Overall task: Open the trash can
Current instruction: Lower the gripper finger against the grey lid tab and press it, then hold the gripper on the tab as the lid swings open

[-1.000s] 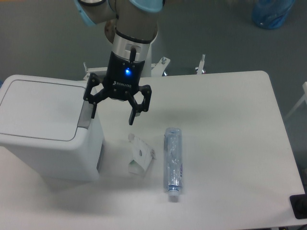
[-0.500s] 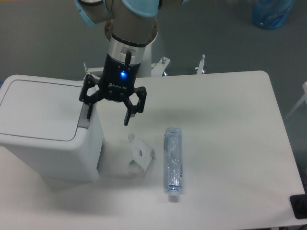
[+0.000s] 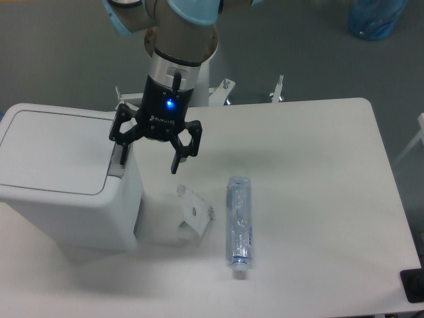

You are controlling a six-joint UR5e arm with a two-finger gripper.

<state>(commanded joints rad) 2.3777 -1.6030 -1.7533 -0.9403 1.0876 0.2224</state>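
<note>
Fixed camera. Over the preceding second the hand [image 3: 151, 154] had shifted toward nine o'clock, then held in place for the last half second; this was judged the approach to the grey push-button tab [image 3: 117, 167]. The trash can [image 3: 63, 175] stood at the bench's [image 3: 318, 185] nine-o'clock edge, lid flat and unopened. The arm descended from twelve o'clock, wrist tilted, fingers spread and grasping nothing; the finger at nine o'clock [image 3: 122, 147] lay over the tab, though contact could not be told. A folded paper scrap [image 3: 193, 215] and a plastic bottle [image 3: 238, 225] lay near centre.
</note>
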